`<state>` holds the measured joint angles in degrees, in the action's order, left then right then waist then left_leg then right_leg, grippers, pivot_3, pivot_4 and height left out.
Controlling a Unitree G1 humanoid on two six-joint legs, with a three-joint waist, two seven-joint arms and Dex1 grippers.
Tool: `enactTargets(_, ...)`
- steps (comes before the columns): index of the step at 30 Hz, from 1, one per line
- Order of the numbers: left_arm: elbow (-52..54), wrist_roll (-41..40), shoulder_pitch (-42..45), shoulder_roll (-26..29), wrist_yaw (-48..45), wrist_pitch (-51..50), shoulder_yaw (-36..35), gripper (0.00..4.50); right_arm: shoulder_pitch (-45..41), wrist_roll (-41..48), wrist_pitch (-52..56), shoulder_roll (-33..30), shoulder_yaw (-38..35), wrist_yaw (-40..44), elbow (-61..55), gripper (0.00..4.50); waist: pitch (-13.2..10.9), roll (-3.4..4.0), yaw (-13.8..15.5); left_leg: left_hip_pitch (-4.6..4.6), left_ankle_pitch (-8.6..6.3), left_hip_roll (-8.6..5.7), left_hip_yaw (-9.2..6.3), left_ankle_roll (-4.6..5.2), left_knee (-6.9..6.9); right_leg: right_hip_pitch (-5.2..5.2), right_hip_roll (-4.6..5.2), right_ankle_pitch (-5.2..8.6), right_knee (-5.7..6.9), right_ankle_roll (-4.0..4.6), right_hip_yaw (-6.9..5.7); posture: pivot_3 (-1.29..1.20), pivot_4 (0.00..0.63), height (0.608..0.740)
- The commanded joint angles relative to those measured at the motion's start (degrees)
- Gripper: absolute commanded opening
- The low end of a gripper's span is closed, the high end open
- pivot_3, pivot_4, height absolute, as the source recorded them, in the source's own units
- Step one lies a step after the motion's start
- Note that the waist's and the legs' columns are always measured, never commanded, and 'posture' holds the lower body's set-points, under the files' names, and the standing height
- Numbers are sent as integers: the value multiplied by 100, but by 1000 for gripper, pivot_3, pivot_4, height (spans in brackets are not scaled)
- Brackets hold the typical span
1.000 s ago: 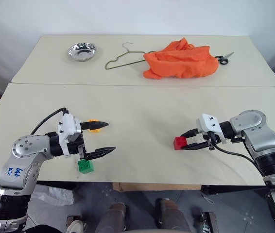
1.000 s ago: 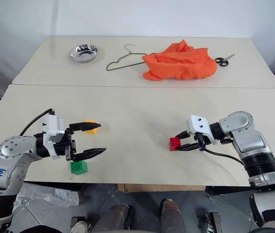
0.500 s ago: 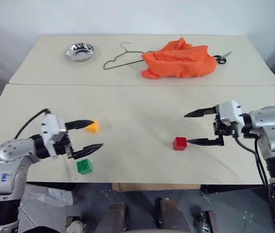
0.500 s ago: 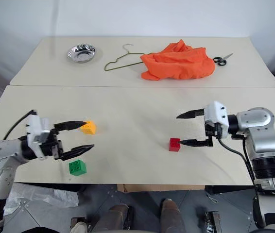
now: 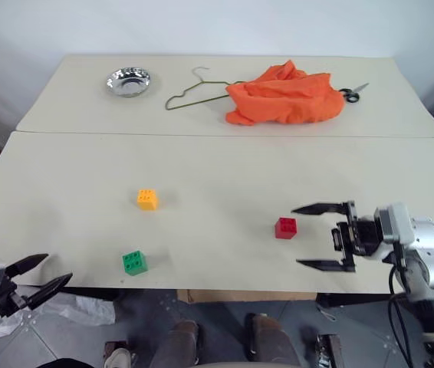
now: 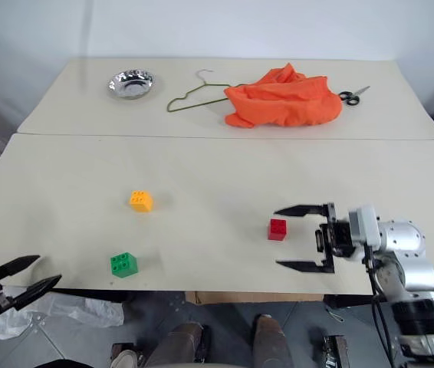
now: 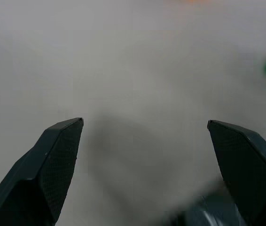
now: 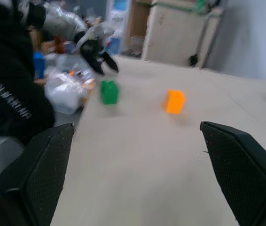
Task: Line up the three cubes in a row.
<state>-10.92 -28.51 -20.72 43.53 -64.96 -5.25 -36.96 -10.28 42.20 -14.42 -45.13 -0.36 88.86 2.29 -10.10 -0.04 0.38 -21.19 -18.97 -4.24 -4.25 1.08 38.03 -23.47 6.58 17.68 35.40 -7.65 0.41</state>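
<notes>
Three cubes lie apart on the near table (image 5: 217, 165): the yellow-orange cube (image 5: 147, 199) left of centre, the green cube (image 5: 133, 262) near the front edge below it, and the red cube (image 5: 285, 228) to the right. My right gripper (image 5: 296, 236) is open at the front right, pointing left. Its fingertips stand either side of the red cube in the head views without touching it. My left gripper (image 5: 56, 268) is open off the table's front left corner, left of the green cube. The right wrist view shows the green cube (image 8: 108, 92), the yellow-orange cube (image 8: 174, 101) and the left gripper (image 8: 102, 54).
On the far table lie a steel bowl (image 5: 129, 80), a wire hanger (image 5: 194, 88), an orange cloth (image 5: 286, 93) and scissors (image 5: 351, 92). A seam (image 5: 225, 135) separates the two tables. Dark clothing with white lettering (image 8: 11, 89) shows beyond the table's front edge.
My right gripper opened off the red cube and drew back toward the front edge. My left gripper swung left and down, off the table corner. The cubes stayed put.
</notes>
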Motion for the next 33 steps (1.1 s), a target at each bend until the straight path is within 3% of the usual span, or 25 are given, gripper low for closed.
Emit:
enactTargets(1, 1111, -389, -167, -69, -179, -142, 75, 4500, 19, 269, -662, -247, 129, 364, -58, 4481, 1, -3, 60, 2, -3, 0, -3, 4, 3, 8, 2, -1, -6, -1, 2, 0, 150, 740)
enactTargets(14, 2209, -199, 382, -128, -163, -272, 1355, 4500, -65, 306, -1132, -610, 256, 364, 662, 4481, 2, -5, 31, 6, -9, 6, 5, -4, 3, 4, -8, -2, -8, -1, -7, 0, 150, 740)
enactTargets(20, 1939, 256, 938, -226, 136, -96, 1937, 4500, 61, 221, -1161, -531, 64, 364, 726, 4481, 2, -4, 36, 7, -9, 5, 5, -5, 5, 5, -10, -2, -6, -2, -9, 0, 150, 740)
enactTargets(23, 1820, 336, 1014, -167, 87, -80, 2066, 3894, 220, 186, -1160, -543, -75, 364, 691, 4500, 2, -4, 45, 6, -9, 5, 5, -4, 6, 3, -11, -3, -5, -2, -11, 0, 150, 740)
enactTargets(30, 1491, 313, 1259, -134, -193, 163, 2198, 1695, 436, 21, -1165, -421, -415, 358, 688, 4500, 2, -4, 36, 6, -9, 6, 10, -3, 7, 3, -12, -3, -7, -2, -13, 0, 150, 740)
enactTargets(33, 1480, 84, 1768, -24, -548, 47, 2314, 1513, 519, -79, -1167, -334, -597, 293, 711, 4500, 2, -4, 51, 6, -9, 6, 10, -4, 9, 2, -12, -3, -4, -2, -14, 0, 150, 740)
